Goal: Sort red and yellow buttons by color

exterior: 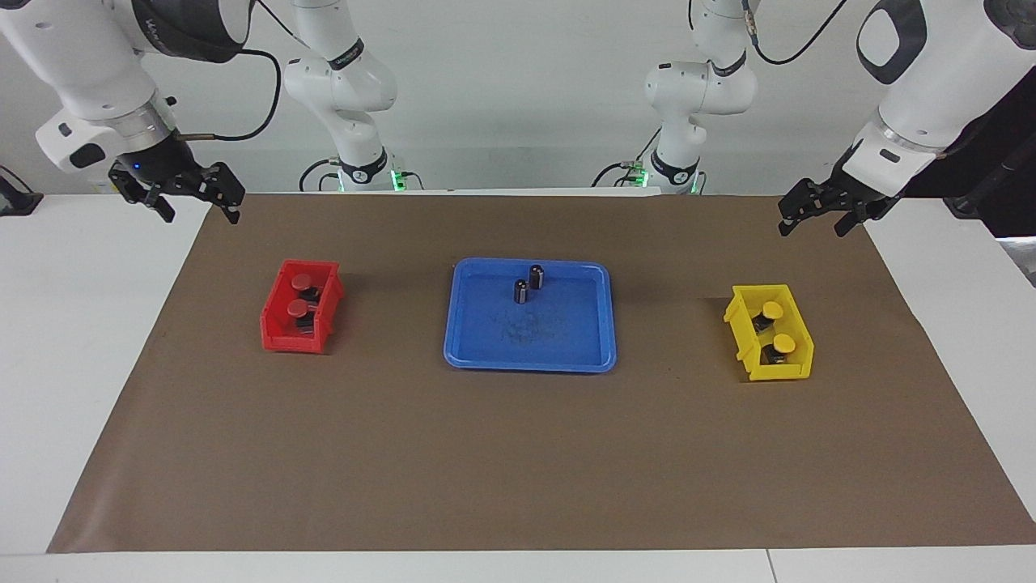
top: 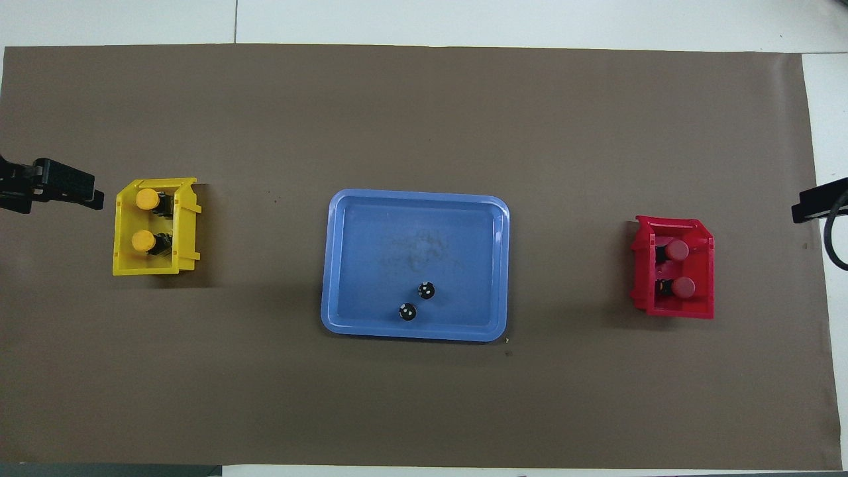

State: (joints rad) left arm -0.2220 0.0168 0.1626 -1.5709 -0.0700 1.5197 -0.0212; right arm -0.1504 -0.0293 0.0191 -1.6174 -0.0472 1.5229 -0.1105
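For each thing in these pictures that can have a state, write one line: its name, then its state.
Red buttons: both in the red bin.
Yellow buttons: both in the yellow bin.
Dark cylinders: upright in the blue tray.
Left gripper: open, empty, raised.
Right gripper: open, empty, raised.

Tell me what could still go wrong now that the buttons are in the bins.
1. Both yellow buttons sit close together in the small yellow bin; a bump could tip one out.
2. The two dark cylinders stand upright in the blue tray; they might get mistaken for buttons or toppled.
3. The open left gripper hangs above the mat near the yellow bin; swinging low could clip it.
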